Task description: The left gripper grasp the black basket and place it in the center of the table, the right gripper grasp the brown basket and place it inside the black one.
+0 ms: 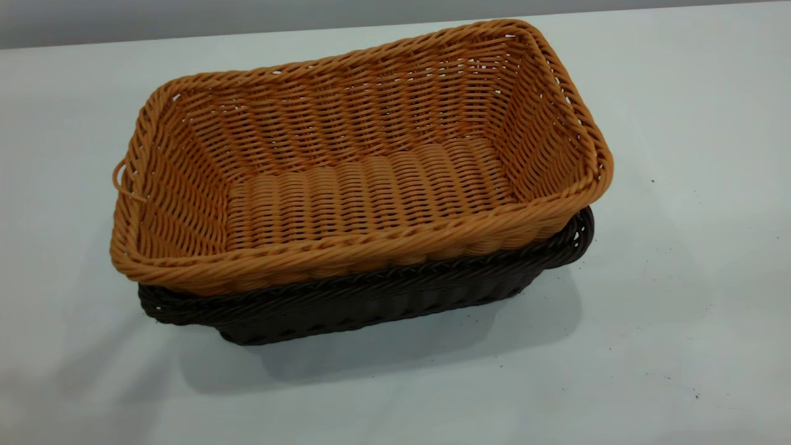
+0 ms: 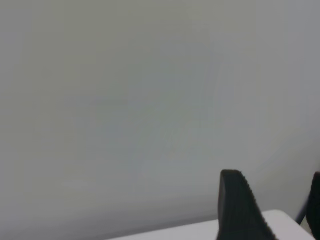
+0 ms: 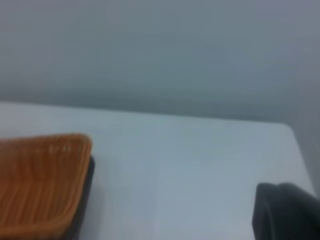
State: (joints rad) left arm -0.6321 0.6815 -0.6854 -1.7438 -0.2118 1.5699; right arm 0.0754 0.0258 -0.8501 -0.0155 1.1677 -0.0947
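The brown basket (image 1: pixel 364 167) sits nested inside the black basket (image 1: pixel 371 300) in the middle of the table (image 1: pixel 680 321). It tilts slightly, and its small loop is on the left short end. Only the black basket's rim and lower wall show beneath it. Neither gripper appears in the exterior view. In the left wrist view my left gripper (image 2: pixel 274 176) is open and empty, raised and facing a plain wall, far from the baskets. In the right wrist view my right gripper (image 3: pixel 285 212) is a dark shape at the edge, well apart from the brown basket (image 3: pixel 40 180) and the black basket (image 3: pixel 86 192).
The table's far edge meets a grey wall behind the baskets. A white table corner (image 2: pixel 210 230) shows low in the left wrist view. Bare table surface (image 3: pixel 175 165) lies between the right gripper and the baskets.
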